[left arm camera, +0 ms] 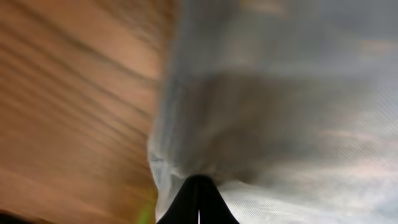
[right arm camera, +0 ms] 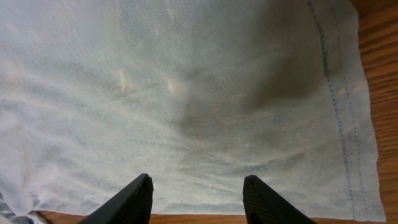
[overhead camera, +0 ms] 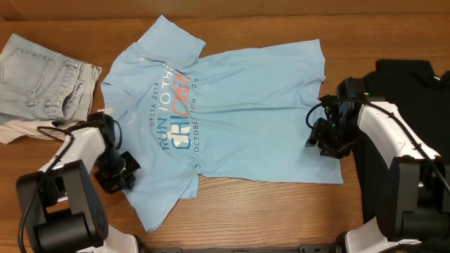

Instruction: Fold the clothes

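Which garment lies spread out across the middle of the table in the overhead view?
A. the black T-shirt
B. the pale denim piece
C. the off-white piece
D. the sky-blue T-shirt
D: the sky-blue T-shirt lies print-up across the middle, while the pale denim piece sits far left and the black T-shirt far right.

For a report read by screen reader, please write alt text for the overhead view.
A sky-blue T-shirt printed RUN TO THE CHICKEN lies spread across a wooden table, the left gripper at its left edge and the right gripper at its hem. A pale denim piece lies at the far left; a black T-shirt lies under the right arm.
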Controlling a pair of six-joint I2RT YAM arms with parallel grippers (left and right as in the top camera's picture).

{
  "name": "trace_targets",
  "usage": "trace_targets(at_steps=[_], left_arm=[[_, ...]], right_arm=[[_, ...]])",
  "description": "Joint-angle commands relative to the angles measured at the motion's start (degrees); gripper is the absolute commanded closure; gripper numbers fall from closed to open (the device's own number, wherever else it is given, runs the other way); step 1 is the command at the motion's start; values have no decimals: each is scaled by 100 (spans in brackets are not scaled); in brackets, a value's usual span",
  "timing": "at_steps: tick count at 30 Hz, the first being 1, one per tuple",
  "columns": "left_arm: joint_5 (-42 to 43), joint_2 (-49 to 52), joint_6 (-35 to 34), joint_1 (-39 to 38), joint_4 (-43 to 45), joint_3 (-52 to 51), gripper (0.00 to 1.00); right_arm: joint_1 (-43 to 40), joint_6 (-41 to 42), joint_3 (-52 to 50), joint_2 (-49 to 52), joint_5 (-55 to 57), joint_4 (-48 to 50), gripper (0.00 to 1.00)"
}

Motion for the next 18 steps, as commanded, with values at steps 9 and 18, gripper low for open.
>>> trace_targets(at_steps=[9,18], left_arm=[[-616,496,699,1504,39,590,96],[-634,496,780,1504,-562,1982,96]], right_arm=[[4,-175,87,-101,-28,-66,44],[157,-168,-42,-94,138,46,43]])
